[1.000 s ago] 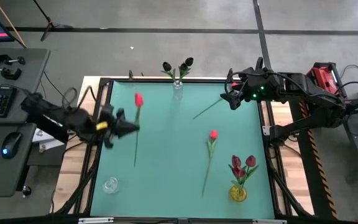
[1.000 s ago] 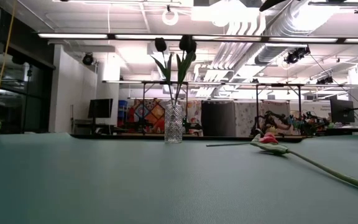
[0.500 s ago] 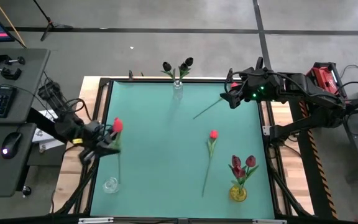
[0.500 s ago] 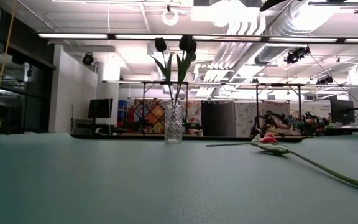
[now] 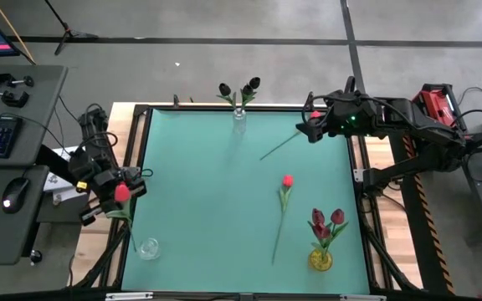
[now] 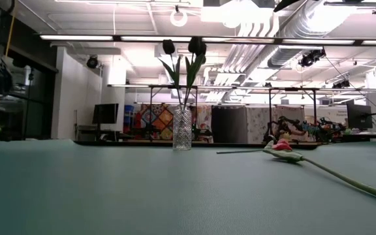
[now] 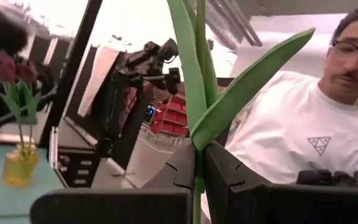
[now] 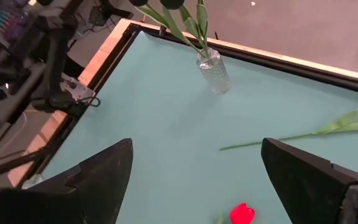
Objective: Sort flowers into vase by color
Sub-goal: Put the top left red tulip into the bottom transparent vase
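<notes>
Flowers get sorted by head colour here, and one red tulip is in transit: the left gripper is clamped on its stem, holding it at the table's left edge, just beyond the empty clear vase at the near left corner. The step looks like delivery; the next move calls for lowering the stem end into that narrow mouth. The right gripper waits with jaws wide at the far right, beside a stem lying on the teal table. Another red tulip lies right of centre. Black tulips fill the far glass vase; maroon ones the yellow vase near right. Nothing blocks the left path.
</notes>
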